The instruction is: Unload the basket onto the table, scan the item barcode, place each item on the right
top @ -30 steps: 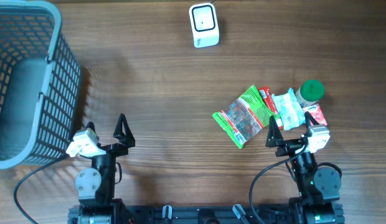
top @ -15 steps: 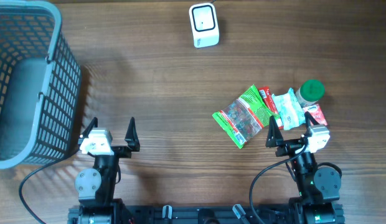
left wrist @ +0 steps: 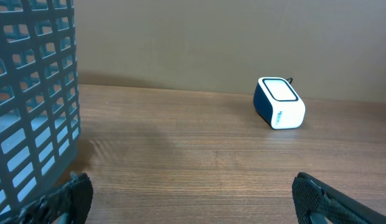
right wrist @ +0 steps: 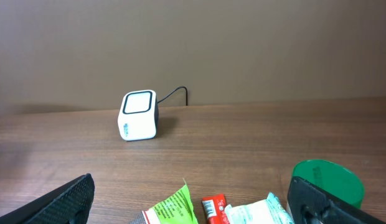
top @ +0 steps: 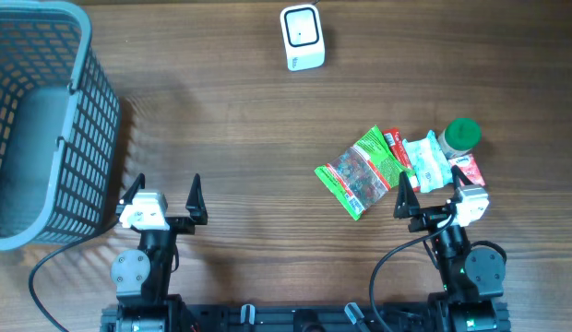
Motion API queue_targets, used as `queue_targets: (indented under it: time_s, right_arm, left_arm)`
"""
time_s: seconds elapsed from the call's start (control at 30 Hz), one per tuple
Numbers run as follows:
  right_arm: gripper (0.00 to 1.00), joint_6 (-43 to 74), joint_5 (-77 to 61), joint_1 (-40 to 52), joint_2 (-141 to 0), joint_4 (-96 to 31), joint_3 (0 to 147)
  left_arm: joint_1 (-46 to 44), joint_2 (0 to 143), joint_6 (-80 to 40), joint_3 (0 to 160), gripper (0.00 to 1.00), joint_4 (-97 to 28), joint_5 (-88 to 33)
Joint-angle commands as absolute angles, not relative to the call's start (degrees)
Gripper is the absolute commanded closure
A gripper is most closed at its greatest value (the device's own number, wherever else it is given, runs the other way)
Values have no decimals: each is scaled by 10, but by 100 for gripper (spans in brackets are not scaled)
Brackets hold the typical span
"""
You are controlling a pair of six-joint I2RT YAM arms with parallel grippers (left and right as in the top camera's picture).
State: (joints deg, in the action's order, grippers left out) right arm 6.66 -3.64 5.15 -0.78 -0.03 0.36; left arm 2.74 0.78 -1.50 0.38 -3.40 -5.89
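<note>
Wooden table [top: 268, 120], snack packets [top: 360, 173] parked by right end effector [top: 430, 190] for easy grabs; it and left end effector [top: 166, 189] gape empty.

Left arm [top: 138, 269] is folded low over its base, wrist forward. Left hand [top: 166, 183] points straight ahead, level, jaws spread wide. Right arm [top: 472, 267] is folded low the same way, well apart from the left. Right hand [top: 430, 189] points ahead, turned slightly left, jaws spread wide. In the wrist views only the dark left fingertips [left wrist: 73, 198] and right fingertips [right wrist: 71, 200] show, at the bottom corners, far apart.
</note>
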Motion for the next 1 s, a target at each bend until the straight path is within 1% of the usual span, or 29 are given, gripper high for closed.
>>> queue_targets:
  time_s: [0.0,0.13,0.17,0.97]
  right_arm:
    - [0,76,-39,48,-4,1,3]
    - [2,76,-39,48,-4,1,3]
    - [0,76,-39,48,-4,1,3]
    - [0,76,-39,48,-4,1,3]
  left_arm:
    - [29,2,-2,3,0,-39,-74]
    - [29,2,-2,3,0,-39,-74]
    - [29,2,-2,3,0,-39,-74]
    - [29,2,-2,3,0,-39,-74]
